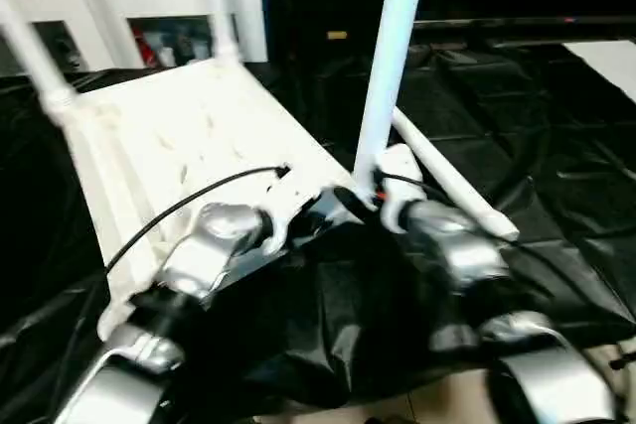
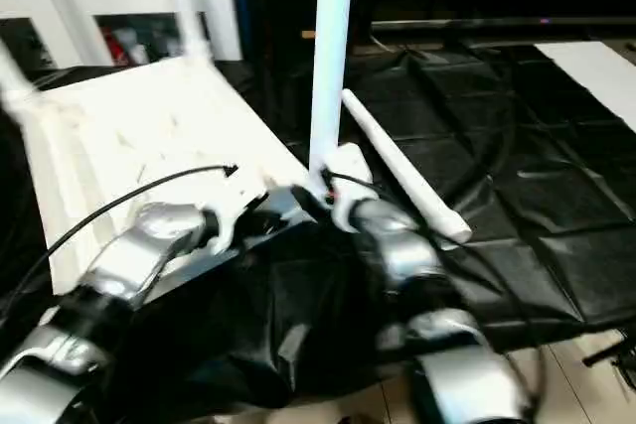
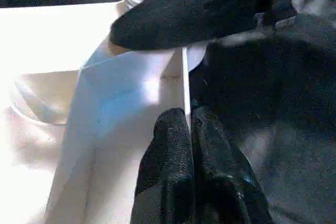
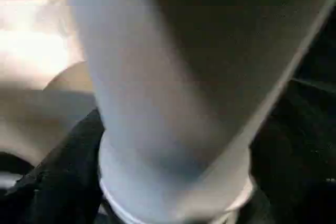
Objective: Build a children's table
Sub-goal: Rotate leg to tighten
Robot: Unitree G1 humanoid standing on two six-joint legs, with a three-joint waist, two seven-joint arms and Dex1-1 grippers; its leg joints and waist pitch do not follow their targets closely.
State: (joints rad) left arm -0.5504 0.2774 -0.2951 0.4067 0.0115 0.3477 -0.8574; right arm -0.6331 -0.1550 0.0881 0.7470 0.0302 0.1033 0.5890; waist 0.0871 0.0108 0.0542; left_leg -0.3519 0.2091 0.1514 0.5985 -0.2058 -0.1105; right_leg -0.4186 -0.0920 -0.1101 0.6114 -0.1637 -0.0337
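While my left fingers (image 3: 186, 129) pinch the white ribbed top's (image 1: 189, 146) rim, I count three standing legs (image 1: 393, 57), one lying; right fingers (image 1: 370, 198): can't tell.

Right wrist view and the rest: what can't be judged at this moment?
- Right wrist view: the upright leg stands so close that the right gripper's fingers are hidden.
- Head views: the right gripper sits at that leg's base; blur hides whether the leg is fully seated.
- Head views: the two far legs are cut off by the top and left edges.
- Left wrist view: the left gripper pinches the tabletop edge.
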